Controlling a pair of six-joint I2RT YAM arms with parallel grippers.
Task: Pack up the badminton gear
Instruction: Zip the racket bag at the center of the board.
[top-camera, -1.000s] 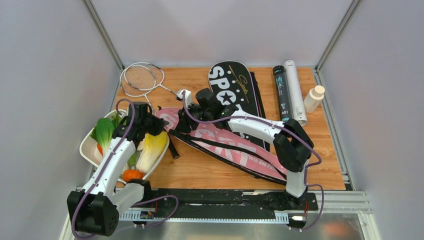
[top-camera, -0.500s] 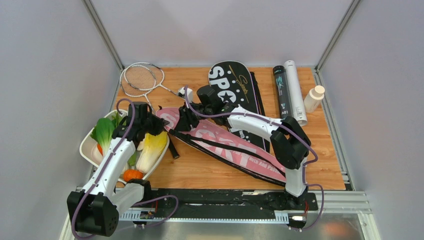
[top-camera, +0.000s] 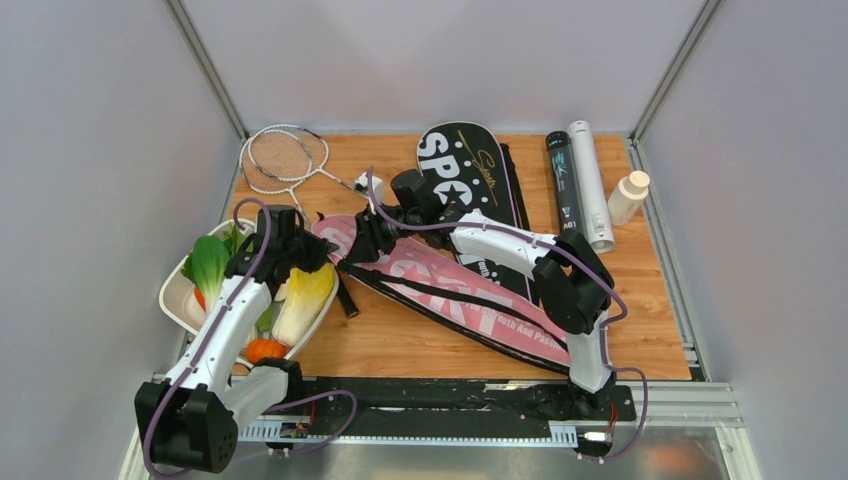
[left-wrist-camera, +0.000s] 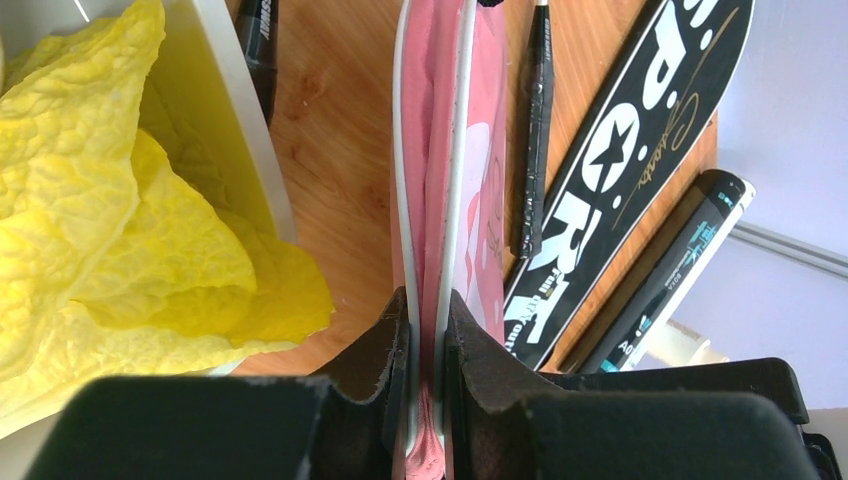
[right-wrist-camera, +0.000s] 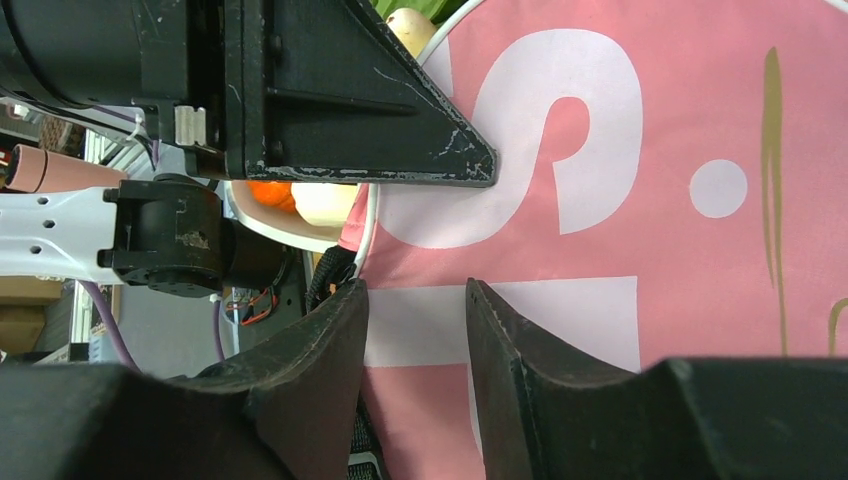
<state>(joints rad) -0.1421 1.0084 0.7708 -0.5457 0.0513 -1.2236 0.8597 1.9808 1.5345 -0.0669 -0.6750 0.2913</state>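
Surface of orange-brown wood (top-camera: 400, 345) carries the long pink fabric racket bag with white "SPORT" lettering (top-camera: 505, 322), its long axis slanting from the middle left of the top view to the lower right. At its upper-left end the left arm's fingers (left-wrist-camera: 385, 350) pinch the white-piped rim (left-wrist-camera: 399, 150). The right arm's fingers (right-wrist-camera: 505, 350), just right of them, hover parted on nothing over the pink face, that rim at the left of their wrist view, so a small shift that way should reach it.
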